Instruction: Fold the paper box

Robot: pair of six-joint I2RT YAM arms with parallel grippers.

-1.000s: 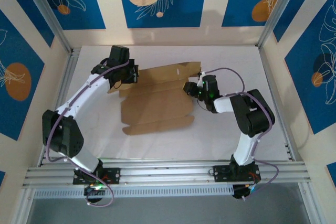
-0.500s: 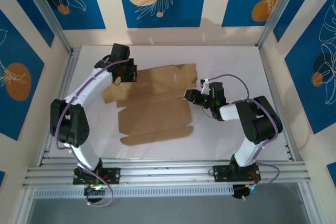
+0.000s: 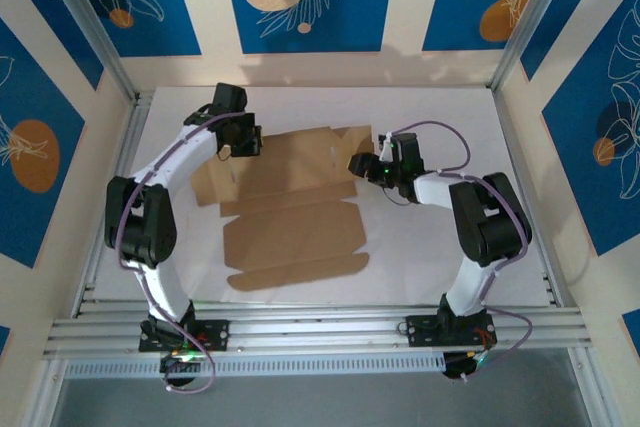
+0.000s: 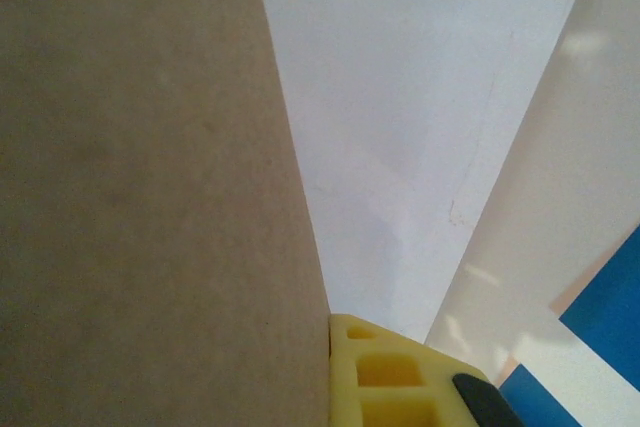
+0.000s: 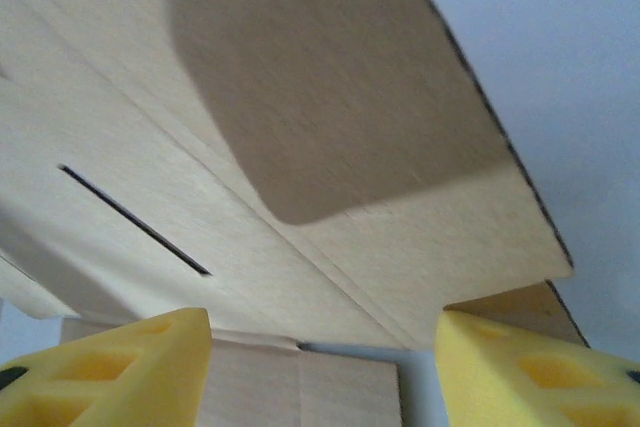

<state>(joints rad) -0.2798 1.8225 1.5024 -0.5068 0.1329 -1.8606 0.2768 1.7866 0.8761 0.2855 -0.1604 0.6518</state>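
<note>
Cardboard box [image 3: 290,212] lies left of the right gripper [image 3: 359,163], jaws wide (its edge just ahead); left gripper [image 3: 242,144] pinches the opposite flap.

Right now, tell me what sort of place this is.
Probably a robot test cell: aluminium frame around a white table, printed blue panels as walls, an unfolded paper box laid out.
</note>
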